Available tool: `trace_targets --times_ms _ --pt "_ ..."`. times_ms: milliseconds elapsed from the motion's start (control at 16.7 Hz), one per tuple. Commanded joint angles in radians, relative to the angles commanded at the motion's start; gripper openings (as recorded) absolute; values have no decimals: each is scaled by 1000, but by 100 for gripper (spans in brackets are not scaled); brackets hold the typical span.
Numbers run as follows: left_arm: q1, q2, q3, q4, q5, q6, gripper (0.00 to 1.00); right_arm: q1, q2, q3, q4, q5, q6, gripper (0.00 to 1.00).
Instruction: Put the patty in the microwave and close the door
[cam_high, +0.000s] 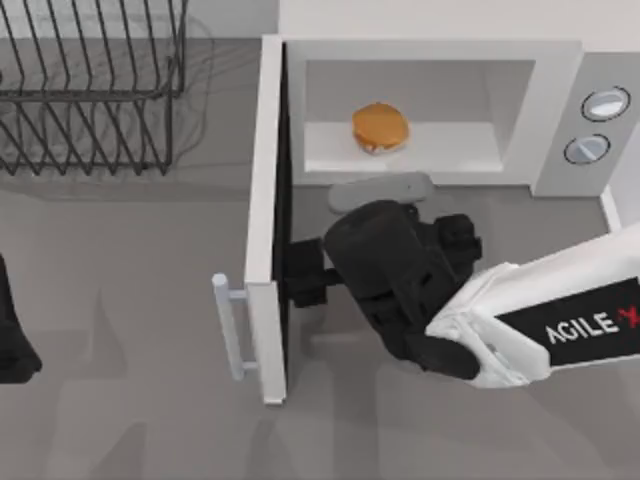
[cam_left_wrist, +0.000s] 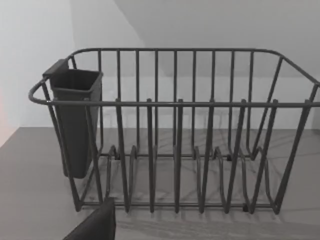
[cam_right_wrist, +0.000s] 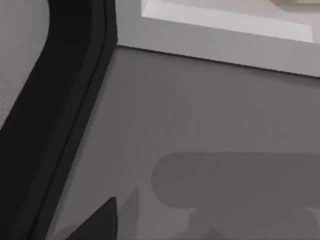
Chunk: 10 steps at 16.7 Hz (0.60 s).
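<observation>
1. Sitting on the floor of the microwave (cam_high: 430, 110) cavity, the patty (cam_high: 380, 128) lies near the front lip, a little left of the cavity's middle, with bare cavity floor to either side of it.
2. The door (cam_high: 265, 230) stands swung fully open, jutting out from the cavity's left edge toward the near side of the table (cam_high: 130, 330); its bar handle (cam_high: 230, 325) is on the outer face, near the free end.
3. The right gripper (cam_high: 300, 272) reaches in from the right side and is right at the door's dark inner face; whether its fingers are apart or together I cannot tell.
4. The right arm's white forearm crosses the lower right of the table, taking up the room in front of the microwave's opening.
5. In the right wrist view the dark inner edge of the door (cam_right_wrist: 55, 115) runs diagonally beside open grey table.
6. The left arm sits parked at the table's left edge, facing a black wire rack (cam_left_wrist: 175, 135) with a dark cup (cam_left_wrist: 75, 120) hung on one end; open table lies between rack and door.
</observation>
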Motion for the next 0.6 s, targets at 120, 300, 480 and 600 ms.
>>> trace_targets --times_ms 120,300,480,600 --pt "0 0 0 0 0 0 100 9 1 -38 8 27 -7 100" --pt "0 0 0 0 0 0 100 12 13 -54 4 34 -11 100" --pt "0 0 0 0 0 0 100 1 13 -55 3 33 -10 100" --pt "0 0 0 0 0 0 100 4 3 -45 12 35 -11 100"
